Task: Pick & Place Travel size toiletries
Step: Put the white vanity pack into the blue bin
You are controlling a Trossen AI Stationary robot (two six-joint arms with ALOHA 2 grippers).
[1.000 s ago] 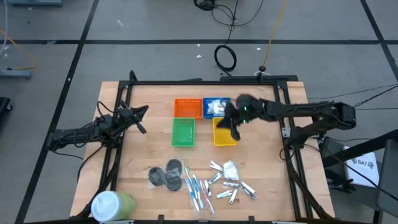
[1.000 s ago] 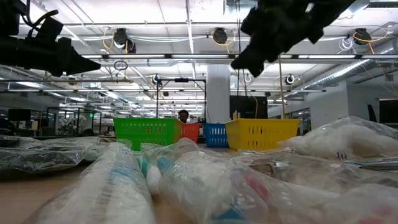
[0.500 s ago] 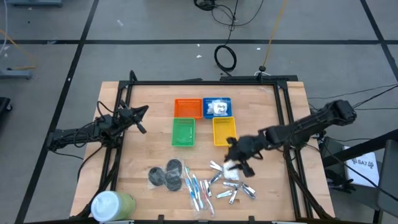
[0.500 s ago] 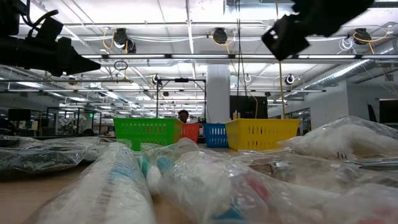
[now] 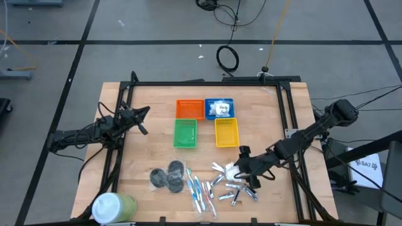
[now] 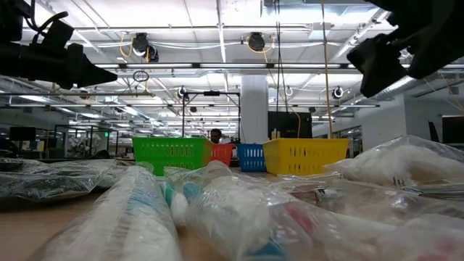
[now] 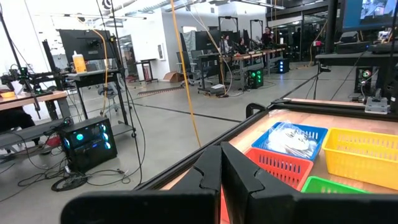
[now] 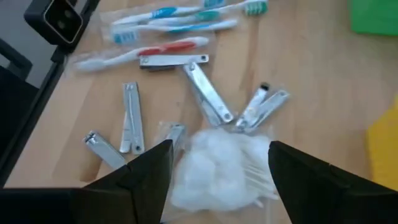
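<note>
The toiletries lie near the table's front edge: a white puffy packet point(image 5: 231, 169), silver clippers point(image 5: 237, 192), toothbrushes point(image 5: 200, 191) and dark grey discs point(image 5: 168, 177). Another white packet lies in the blue basket point(image 5: 219, 108). My right gripper point(image 5: 244, 166) hangs open just above the packet on the table. In the right wrist view its fingers stand either side of that packet point(image 8: 217, 165) without touching it, with clippers point(image 8: 205, 99) and toothbrushes point(image 8: 168, 31) beyond. My left gripper point(image 5: 142, 120) waits shut over the table's left edge.
Orange point(image 5: 190, 108), green point(image 5: 184, 132) and yellow point(image 5: 227, 132) baskets stand beside the blue one at the table's middle back. A big white-and-green tub point(image 5: 113, 206) lies at the near left corner. A black frame point(image 5: 188, 83) runs around the table.
My right gripper has swung from above the yellow and blue baskets toward the table's near edge and down, tipping further downward. It has opened on the way and now hangs over the white packet among the clippers. The things on the table have stayed where they were.
</note>
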